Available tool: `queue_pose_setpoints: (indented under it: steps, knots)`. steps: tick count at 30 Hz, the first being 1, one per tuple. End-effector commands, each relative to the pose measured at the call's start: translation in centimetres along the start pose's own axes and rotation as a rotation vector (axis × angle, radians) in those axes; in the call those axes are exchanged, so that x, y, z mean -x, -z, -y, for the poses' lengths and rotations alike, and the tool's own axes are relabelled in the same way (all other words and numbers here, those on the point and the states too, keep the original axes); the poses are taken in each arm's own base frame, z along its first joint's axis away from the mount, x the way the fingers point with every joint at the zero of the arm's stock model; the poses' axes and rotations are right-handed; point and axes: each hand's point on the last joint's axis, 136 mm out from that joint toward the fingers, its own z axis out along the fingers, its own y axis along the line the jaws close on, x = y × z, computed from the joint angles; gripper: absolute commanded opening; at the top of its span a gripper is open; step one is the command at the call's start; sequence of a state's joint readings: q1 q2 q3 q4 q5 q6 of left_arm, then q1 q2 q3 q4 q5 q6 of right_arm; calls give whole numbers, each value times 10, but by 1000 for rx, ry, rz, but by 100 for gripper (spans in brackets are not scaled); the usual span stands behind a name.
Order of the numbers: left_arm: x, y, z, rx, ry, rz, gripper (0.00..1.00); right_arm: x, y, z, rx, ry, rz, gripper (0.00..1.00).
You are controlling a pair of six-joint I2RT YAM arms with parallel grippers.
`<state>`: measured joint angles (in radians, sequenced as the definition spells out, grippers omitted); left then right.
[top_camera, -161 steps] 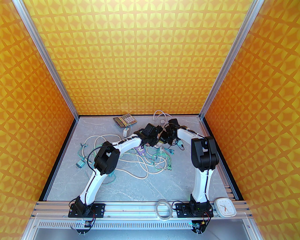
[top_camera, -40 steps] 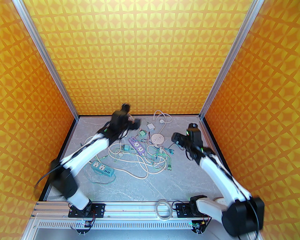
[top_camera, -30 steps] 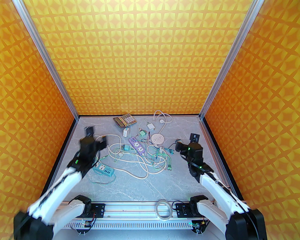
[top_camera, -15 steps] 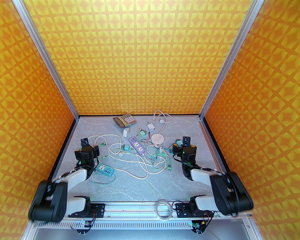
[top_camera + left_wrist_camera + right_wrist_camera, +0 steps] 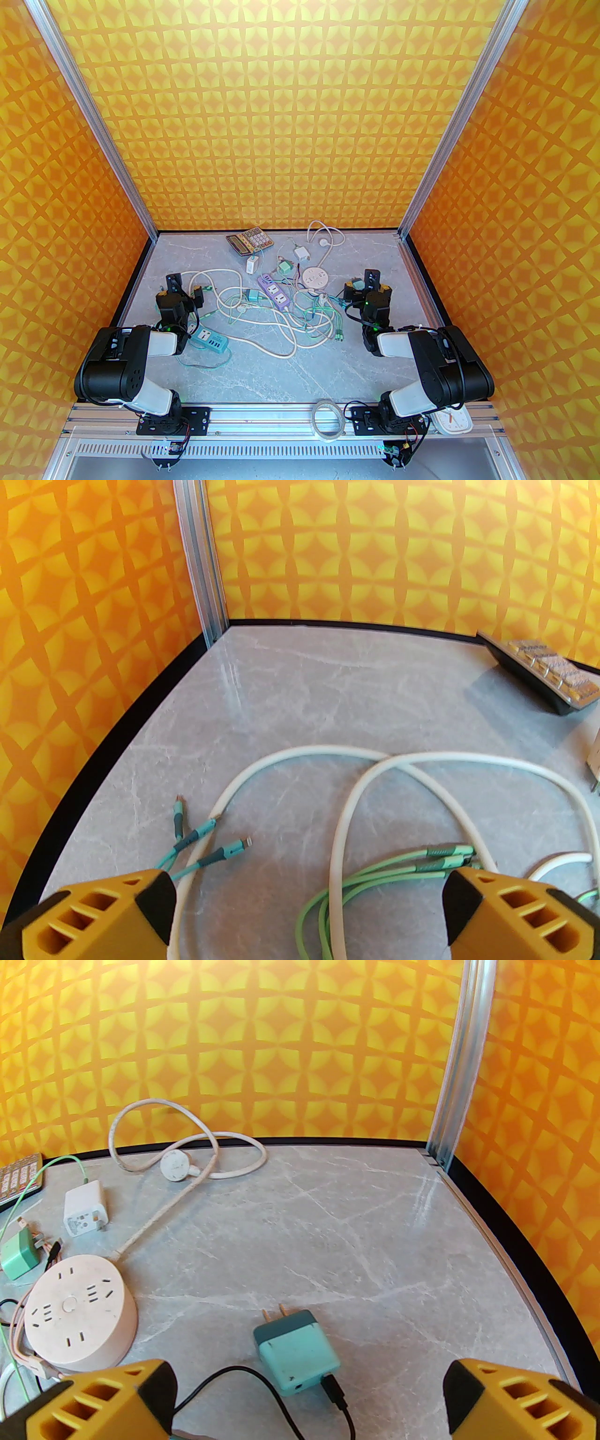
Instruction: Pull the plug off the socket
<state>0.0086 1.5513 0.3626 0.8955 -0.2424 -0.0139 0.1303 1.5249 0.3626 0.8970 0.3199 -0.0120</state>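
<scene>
Your right gripper point(image 5: 309, 1382) is hovering low over the desk point(image 5: 375, 1222) with its fingers point(image 5: 506, 1400) spread wide and gripping nothing. The teal plug point(image 5: 296, 1351) is lying flat on the desk right between them. Its 2 prongs are bare and pointing toward the back wall, and it is sitting apart from the round white socket point(image 5: 77, 1309) to its left. I am reading this plug as already out.

You are dealing with a small, hard plastic block. It is probably light and rigid, and its smooth sides may be slipping under the pads. If you are picking it up, close across the 2 broad side faces at mid-body, and keep off the prongs. Do not tug the black cable point(image 5: 337, 1405) that is running into its near end, because that lead is going to drag a little.

The round socket is looking light too, so I am expecting it to lift with any plug unless your other arm is pinning it down.

Your left gripper point(image 5: 307, 902) is waiting over loops of white cord point(image 5: 347, 808) and green leads point(image 5: 375, 869), with its fingers also wide apart and empty.

In the top view, another teal adapter point(image 5: 253, 295) is sitting just beside the purple strip point(image 5: 276, 293). I cannot tell whether it is seated in it.
</scene>
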Motion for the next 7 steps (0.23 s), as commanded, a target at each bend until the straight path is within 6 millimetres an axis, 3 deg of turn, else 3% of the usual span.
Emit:
queue_pose_setpoints:
  steps: [1, 7]
  knots:
    - [8, 0, 3, -27, 4, 31, 99, 2, 0, 6, -28, -13, 1, 99]
    - [9, 0, 3, -27, 5, 37, 99, 1, -1, 5, -24, -12, -4, 98]
